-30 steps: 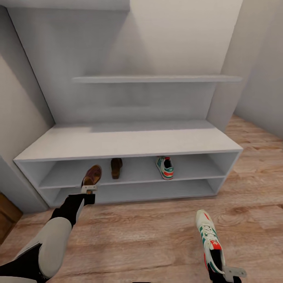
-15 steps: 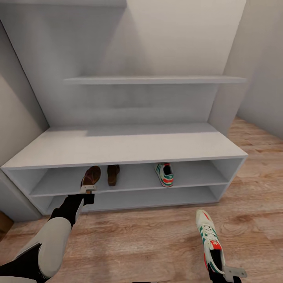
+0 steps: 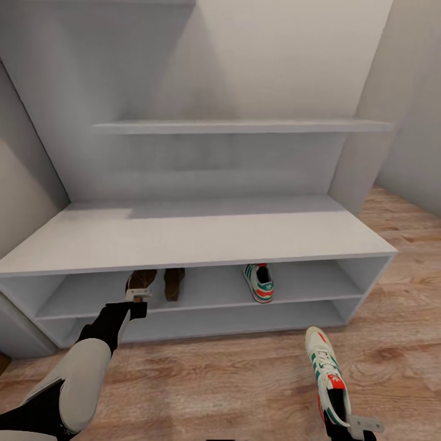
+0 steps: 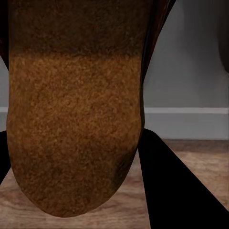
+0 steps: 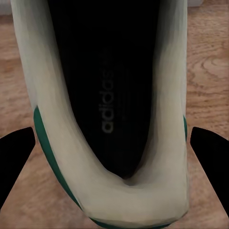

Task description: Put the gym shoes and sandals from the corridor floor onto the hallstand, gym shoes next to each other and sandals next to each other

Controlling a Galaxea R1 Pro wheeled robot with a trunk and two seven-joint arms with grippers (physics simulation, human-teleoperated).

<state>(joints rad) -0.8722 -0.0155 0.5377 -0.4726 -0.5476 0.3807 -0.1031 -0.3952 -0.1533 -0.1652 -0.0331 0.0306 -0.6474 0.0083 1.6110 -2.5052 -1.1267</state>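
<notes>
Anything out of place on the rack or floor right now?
Nothing odd. One sandal and one gym shoe sit upright on the hallstand's upper shelf; the others are held by the left gripper and right gripper.

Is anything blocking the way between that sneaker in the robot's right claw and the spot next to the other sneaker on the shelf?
Nothing visible does. The white, green-striped sneaker in the right claw hangs over bare wood-plank floor. The pale-grey rack's upper shelf row is open-fronted, with free space either side of the matching sneaker. The two brown sandals sit further left.
</notes>
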